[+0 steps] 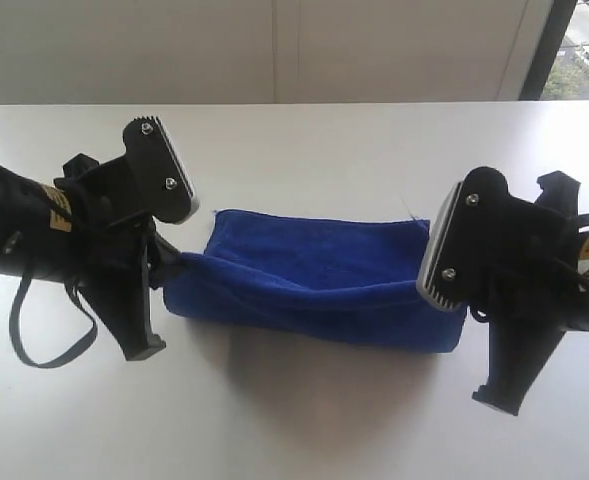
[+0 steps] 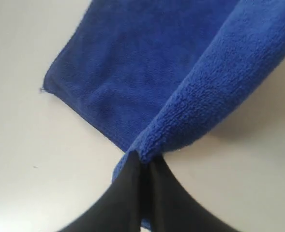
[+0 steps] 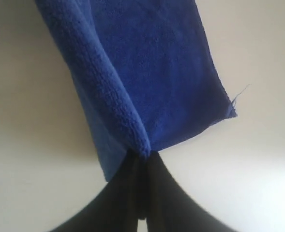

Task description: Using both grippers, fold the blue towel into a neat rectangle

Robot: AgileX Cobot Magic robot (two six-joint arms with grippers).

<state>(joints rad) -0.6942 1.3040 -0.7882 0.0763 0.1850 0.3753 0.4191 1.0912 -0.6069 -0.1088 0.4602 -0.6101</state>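
The blue towel [image 1: 314, 275] lies across the middle of the white table, stretched between both arms, its near edge lifted into a rolled fold. My left gripper [image 1: 174, 262] is shut on the towel's left end; in the left wrist view the two black fingers [image 2: 143, 162] pinch a thick fold of blue towel [image 2: 132, 77]. My right gripper [image 1: 454, 300] is shut on the right end, mostly hidden behind its body. In the right wrist view its fingers [image 3: 144, 157] clamp the folded edge of the blue towel [image 3: 152, 72], and a loose thread sticks out at one corner [image 3: 232, 108].
The white table [image 1: 304, 420] spreads all round the towel. A loose black cable loop [image 1: 49, 335] hangs from the left arm near the table's front left. A wall and a window strip [image 1: 574, 50] stand beyond the far edge.
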